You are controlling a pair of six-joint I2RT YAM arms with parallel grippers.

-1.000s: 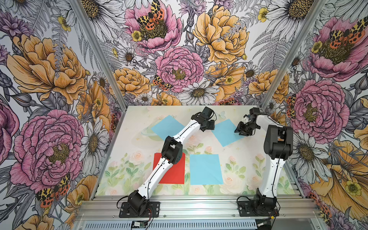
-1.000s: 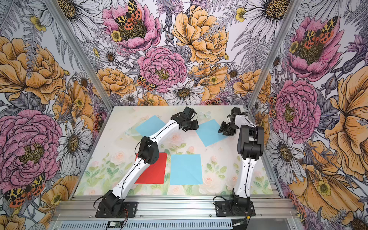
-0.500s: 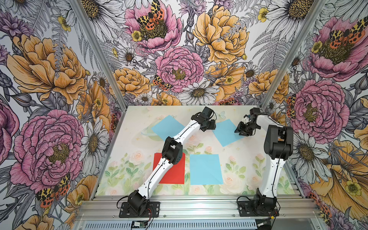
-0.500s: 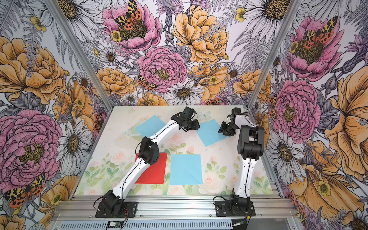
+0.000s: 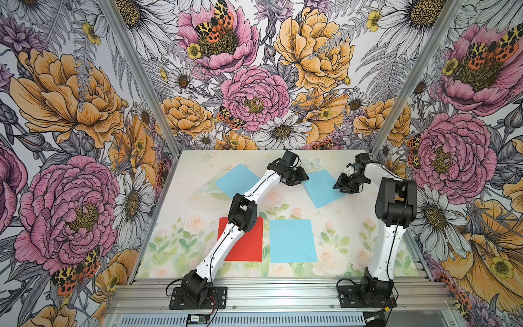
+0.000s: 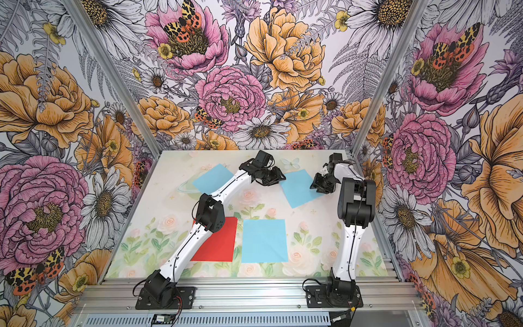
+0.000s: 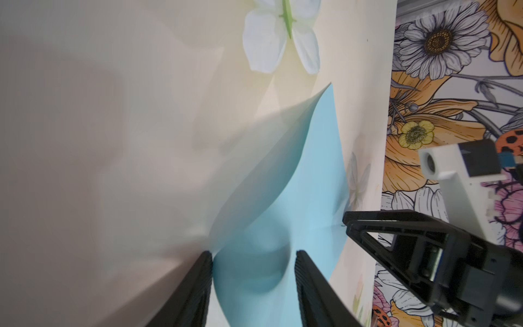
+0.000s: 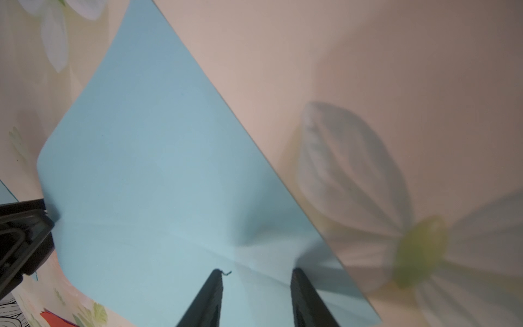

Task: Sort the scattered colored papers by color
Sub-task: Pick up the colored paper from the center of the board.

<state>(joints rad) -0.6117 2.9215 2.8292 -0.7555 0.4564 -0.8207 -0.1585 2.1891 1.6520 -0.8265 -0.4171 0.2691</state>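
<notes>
One light sky-blue square paper sheet (image 5: 291,240) lies just beside the bright red square paper (image 5: 252,245) at the front, while the far-left blue sheet (image 5: 237,179) lies untouched and the far-right blue sheet (image 5: 325,191) sits under the left gripper (image 7: 254,256) and right gripper (image 8: 256,271), both with jaws apart, so sorting seems about half done.

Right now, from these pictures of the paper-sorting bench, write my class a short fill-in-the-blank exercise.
1. The sheet between the left pincer and the right pincer is ____ in colour.
2. In both top views, ____ blue sheets show.
3. The red paper lies partly under the ____ arm.
Missing words: blue; three; left.
</notes>
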